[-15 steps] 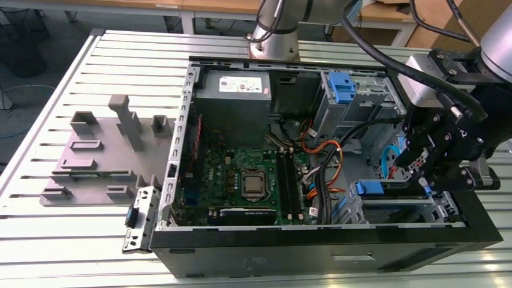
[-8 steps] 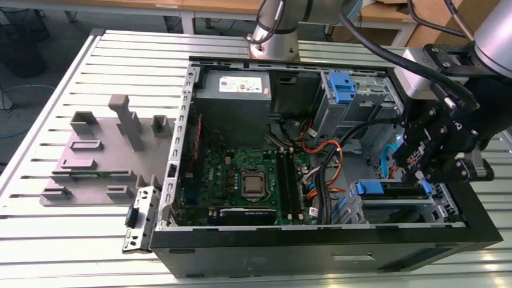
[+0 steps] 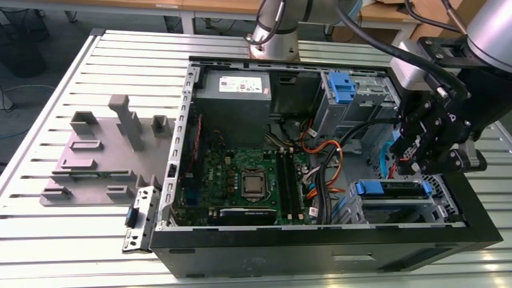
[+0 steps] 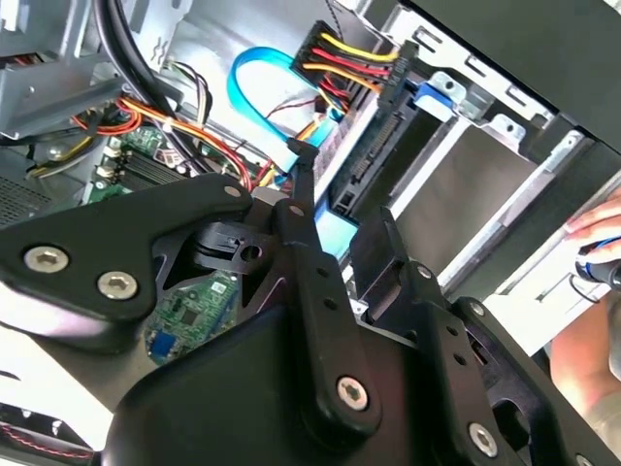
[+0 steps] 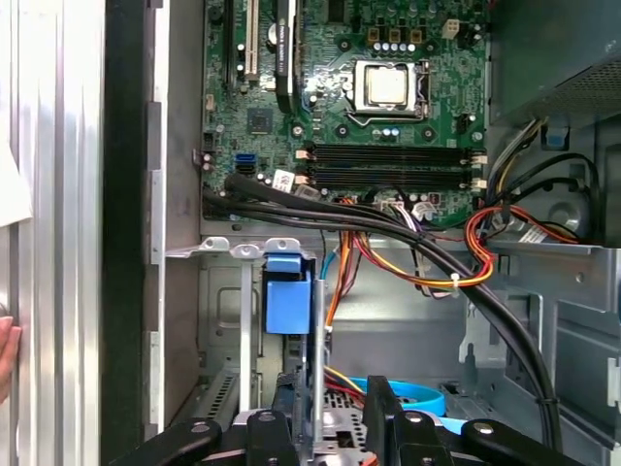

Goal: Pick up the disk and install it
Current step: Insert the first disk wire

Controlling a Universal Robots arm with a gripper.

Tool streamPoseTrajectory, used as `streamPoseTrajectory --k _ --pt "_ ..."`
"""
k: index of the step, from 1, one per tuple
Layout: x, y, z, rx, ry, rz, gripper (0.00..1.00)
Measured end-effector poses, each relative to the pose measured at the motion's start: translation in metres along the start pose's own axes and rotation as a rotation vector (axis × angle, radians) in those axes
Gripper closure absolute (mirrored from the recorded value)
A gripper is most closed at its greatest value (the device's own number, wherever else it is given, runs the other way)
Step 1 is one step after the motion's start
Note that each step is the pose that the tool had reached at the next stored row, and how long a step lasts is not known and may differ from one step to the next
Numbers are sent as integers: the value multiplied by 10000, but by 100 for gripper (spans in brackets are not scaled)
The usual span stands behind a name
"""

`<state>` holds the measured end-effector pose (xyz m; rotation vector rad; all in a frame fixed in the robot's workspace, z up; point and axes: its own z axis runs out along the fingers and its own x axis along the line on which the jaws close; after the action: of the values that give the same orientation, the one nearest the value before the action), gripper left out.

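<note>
The disk (image 3: 389,188) sits in the lower drive cage at the exterior view's right, dark with blue rails at both ends. My black gripper (image 3: 413,168) hangs just above its right part. In the second wrist view the disk's connector edge (image 4: 376,146) runs away from the gripper (image 4: 340,209), and a black plug with yellow and red wires sits at its far end. In the first wrist view a blue rail tab (image 5: 288,296) stands beyond the gripper (image 5: 338,422). The gripper is open; cables show through the gap between its fingers.
The open computer case (image 3: 320,249) lies on a slatted metal table (image 3: 80,240). Inside are the motherboard (image 3: 248,180), the power supply (image 3: 236,90), a blue bracket (image 3: 341,87) and cable bundles (image 5: 427,252). A grey fixture (image 3: 100,156) stands beside the case. A person's hand (image 4: 594,238) rests outside the case wall.
</note>
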<state>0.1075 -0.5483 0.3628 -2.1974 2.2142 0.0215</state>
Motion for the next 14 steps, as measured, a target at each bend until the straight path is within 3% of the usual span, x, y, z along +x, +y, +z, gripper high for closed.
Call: streamPoseTrajectory --k 4,14 --pt "-20 0 -1 0 -1 0 58" --pt "-23 -1 -86 0 -7 1 58"
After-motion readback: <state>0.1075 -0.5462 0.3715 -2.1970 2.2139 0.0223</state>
